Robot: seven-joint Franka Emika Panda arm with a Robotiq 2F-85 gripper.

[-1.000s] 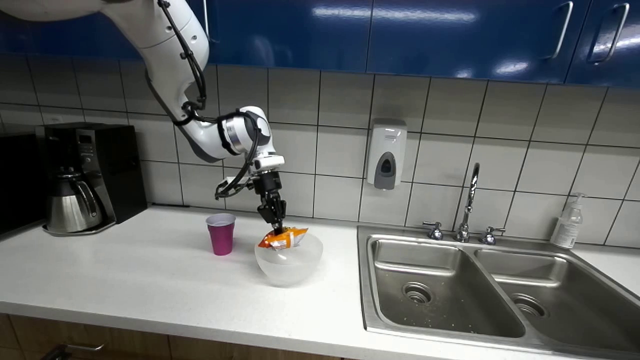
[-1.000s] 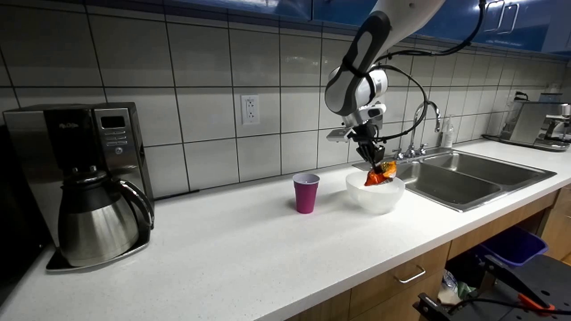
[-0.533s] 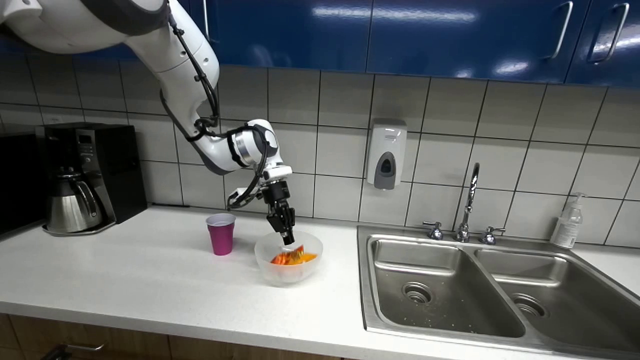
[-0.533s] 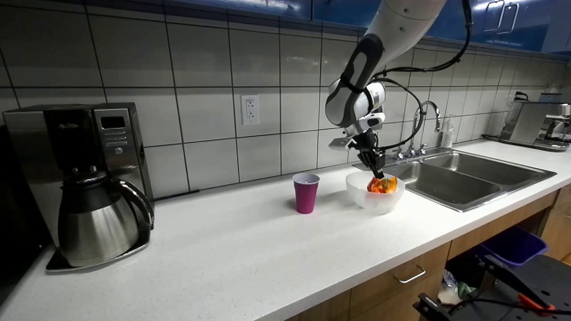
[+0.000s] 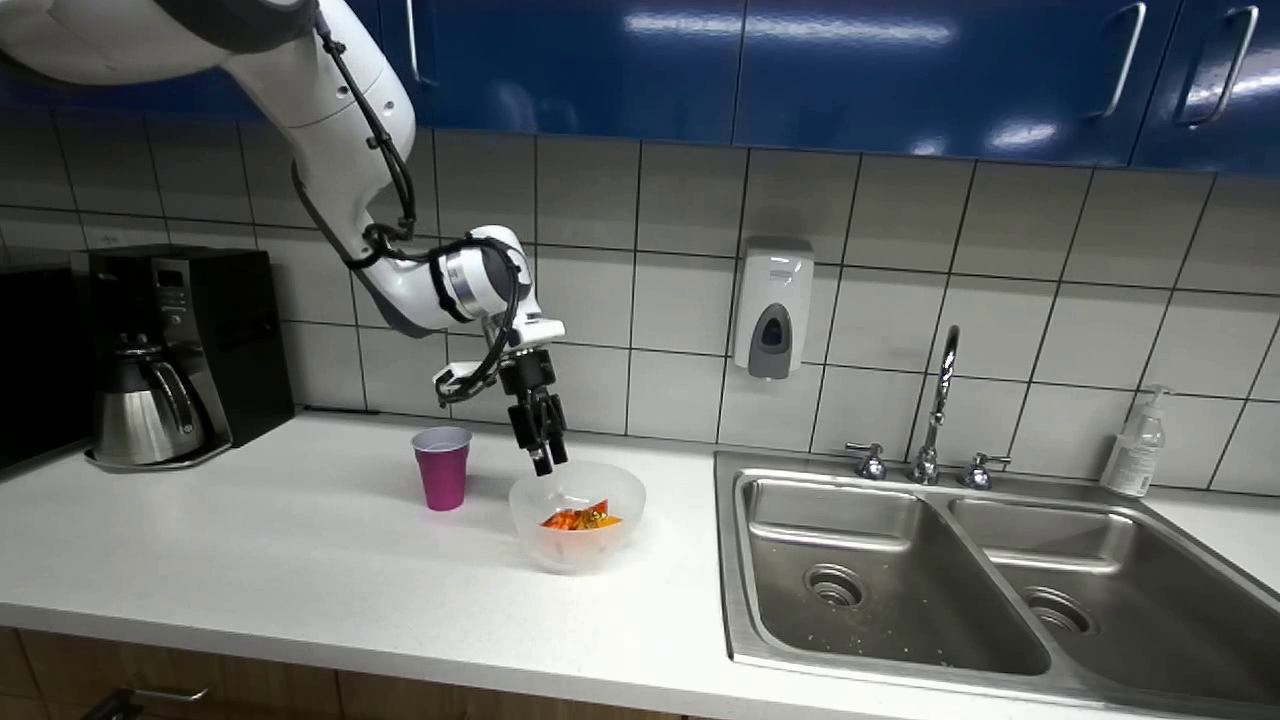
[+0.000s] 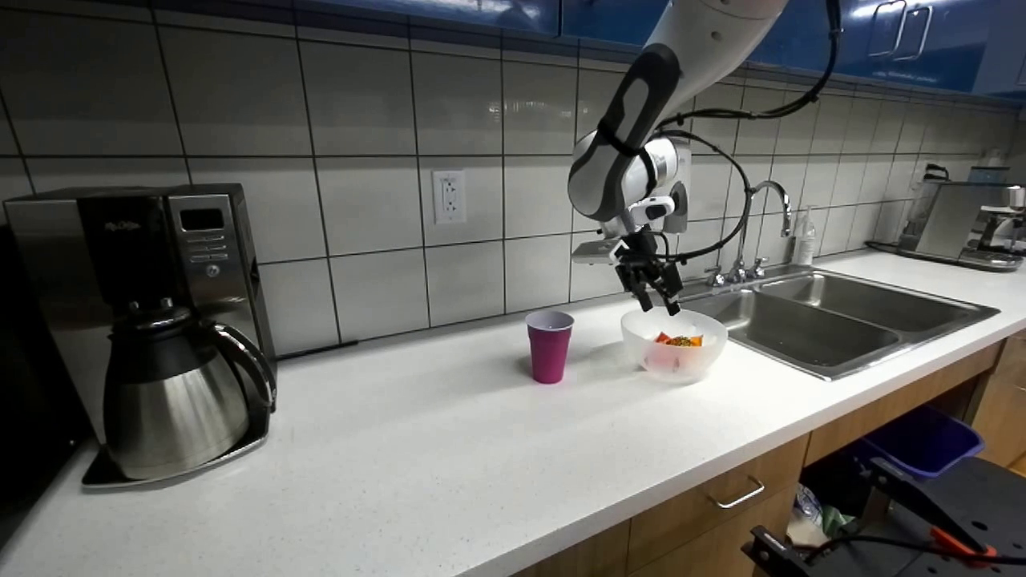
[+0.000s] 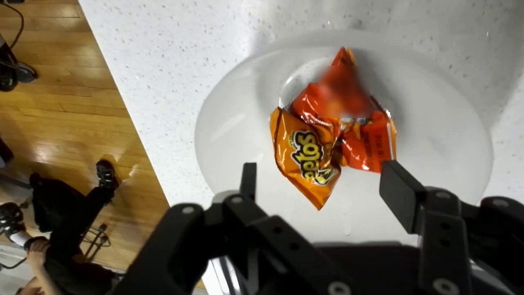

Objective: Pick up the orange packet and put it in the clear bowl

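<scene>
The orange packet [image 7: 301, 143], crinkled with red parts and yellow lettering, lies inside the clear bowl [image 7: 229, 155]. In both exterior views the packet [image 5: 583, 518] [image 6: 680, 341] shows within the whitish translucent bowl [image 5: 575, 550] [image 6: 673, 367], which stands on the counter. My gripper [image 5: 549, 462] [image 6: 660, 306] hangs just above the bowl, toward the side nearer the purple cup. In the wrist view its fingers [image 7: 403, 196] stand well apart and nothing is held between them. From that camera the packet appears beyond the fingertips, free of the gripper [image 7: 324, 184].
A purple cup [image 5: 443, 472] [image 6: 550, 349] stands on the counter close to the bowl. The steel sink [image 5: 727, 560] with its faucet [image 5: 937, 420] lies on the bowl's other side. A coffee maker [image 6: 216, 240] with a steel carafe [image 6: 172, 425] occupies the counter's far end. Tiled wall runs behind.
A second ago the gripper held the packet over the bowl. It dipped, then opened and let go; the packet dropped inside. The gripper has since risen and moved back toward the cup.
</scene>
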